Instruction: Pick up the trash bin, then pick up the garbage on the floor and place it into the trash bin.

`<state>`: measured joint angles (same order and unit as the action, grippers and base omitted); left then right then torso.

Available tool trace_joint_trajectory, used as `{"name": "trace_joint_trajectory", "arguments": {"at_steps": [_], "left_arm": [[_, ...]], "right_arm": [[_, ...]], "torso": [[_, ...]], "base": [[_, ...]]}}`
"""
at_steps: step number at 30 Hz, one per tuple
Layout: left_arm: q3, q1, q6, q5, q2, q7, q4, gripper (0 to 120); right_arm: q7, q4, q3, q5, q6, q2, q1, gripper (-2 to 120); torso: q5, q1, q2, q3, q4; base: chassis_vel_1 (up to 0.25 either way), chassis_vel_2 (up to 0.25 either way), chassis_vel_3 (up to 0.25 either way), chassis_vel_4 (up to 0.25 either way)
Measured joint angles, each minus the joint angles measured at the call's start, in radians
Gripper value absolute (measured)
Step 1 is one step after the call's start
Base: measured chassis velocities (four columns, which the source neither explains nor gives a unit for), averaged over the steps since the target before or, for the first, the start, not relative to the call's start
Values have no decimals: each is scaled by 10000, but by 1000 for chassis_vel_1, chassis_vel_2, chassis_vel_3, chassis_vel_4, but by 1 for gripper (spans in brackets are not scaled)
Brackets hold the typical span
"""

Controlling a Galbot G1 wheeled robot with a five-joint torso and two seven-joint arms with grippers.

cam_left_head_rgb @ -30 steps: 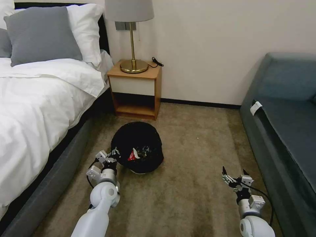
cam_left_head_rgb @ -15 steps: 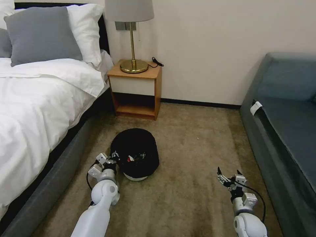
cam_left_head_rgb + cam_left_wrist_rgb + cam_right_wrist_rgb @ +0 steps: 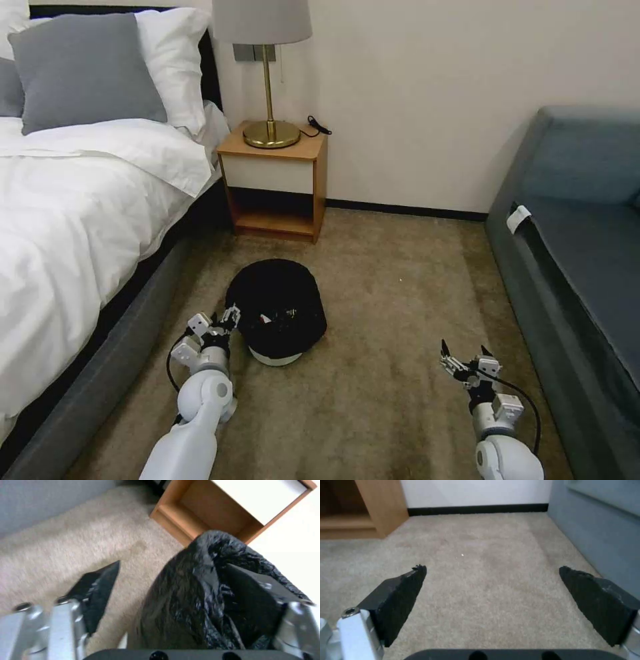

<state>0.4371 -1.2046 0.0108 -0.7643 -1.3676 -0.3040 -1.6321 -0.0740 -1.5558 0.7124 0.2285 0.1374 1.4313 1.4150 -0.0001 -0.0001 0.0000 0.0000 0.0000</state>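
Gripping fingers, left: we see the left gripper (image 3: 230,317) at the rim of the trash bin (image 3: 277,313), fingers spread, one pad (image 3: 100,585) outside over the carpet, the other (image 3: 256,590) inside against the black bag liner (image 3: 200,592).
Right fingers: our right gripper (image 3: 465,355) hangs spread wide over bare carpet (image 3: 486,562), grasping nothing.
Writing: we can read no label or brand anywhere.
Trash bin: it sits on the carpet between bed (image 3: 73,220) and sofa (image 3: 580,253), in front of the nightstand (image 3: 275,180), its white base showing under the liner.
Contents: we make out garbage (image 3: 277,315) inside, a bit of red and white among dark clutter; too small to name.
Nightstand: a brass lamp (image 3: 267,80) stands on it.
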Motion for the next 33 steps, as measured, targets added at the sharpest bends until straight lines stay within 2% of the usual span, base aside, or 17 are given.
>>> {"name": "trace_joint_trajectory", "arguments": {"at_steps": [1,2,5,7,9,10,13,14,17,18,20,21,23,24,27,33], "left_arm": [[59,-123,0,307,65,76,-159,98],[59,-123,0,307,65,76,-159,98],[210,-471,-148,1554,235,431,-510,100],[224,-517,-175,1716,253,482,-551,100],[283,-903,-446,2854,378,892,-883,100],[283,-903,-446,2854,378,892,-883,100],[297,-1324,-813,3965,459,1263,-1209,100],[297,-1324,-813,3965,459,1263,-1209,100],[299,-1775,-1155,5025,494,1586,-1514,100],[299,-1775,-1155,5025,494,1586,-1514,100],[252,-2254,-1592,6045,541,1894,-1799,100],[252,-2254,-1592,6045,541,1894,-1799,100],[160,-2649,-1982,6796,580,2115,-2000,100],[160,-2649,-1982,6796,580,2115,-2000,100],[15,-3071,-2573,7564,559,2244,-2159,100],[-56,-3200,-2745,7746,530,2256,-2213,100]], "right_arm": [[3,-128,1,-34,0,31,83,100],[3,-128,1,-34,0,31,83,100],[17,-408,-3,-75,9,158,270,100],[21,-440,-5,-82,16,176,291,100],[55,-674,-19,-161,94,337,447,100],[55,-674,-19,-161,94,337,447,100],[82,-861,-22,-204,242,459,567,100],[82,-861,-22,-204,242,459,567,100],[87,-982,-12,-232,378,536,671,100],[87,-982,-12,-232,378,536,671,100],[87,-1031,-7,-240,539,631,749,100],[87,-1031,-7,-240,539,631,749,100],[88,-1050,-6,-240,703,732,795,100],[88,-1050,-6,-240,703,732,795,100],[83,-1050,-26,-242,931,862,847,100],[79,-1054,-39,-222,1058,962,878,100]], "torso": [[0,0,0,0,0],[0,0,0,0,0],[0,0,0,0,0],[0,0,0,0,0],[0,0,0,0,0],[0,0,0,0,0],[0,0,0,0,0],[0,0,0,0,0],[0,1,0,0,0],[0,1,0,0,0],[0,0,0,0,0],[0,0,0,0,0],[1,0,0,0,1],[1,0,0,0,1],[1,0,1,-1,0],[1,0,0,0,-1]], "base": [[0,0,0,0],[0,0,0,0],[0,0,0,0],[0,0,0,0],[0,0,0,0],[0,0,0,0],[0,0,0,0],[0,0,0,0],[0,0,0,0],[0,0,0,0],[0,0,0,0],[0,0,0,0],[0,0,0,0],[0,0,0,0],[0,0,0,0],[0,0,0,0]]}}
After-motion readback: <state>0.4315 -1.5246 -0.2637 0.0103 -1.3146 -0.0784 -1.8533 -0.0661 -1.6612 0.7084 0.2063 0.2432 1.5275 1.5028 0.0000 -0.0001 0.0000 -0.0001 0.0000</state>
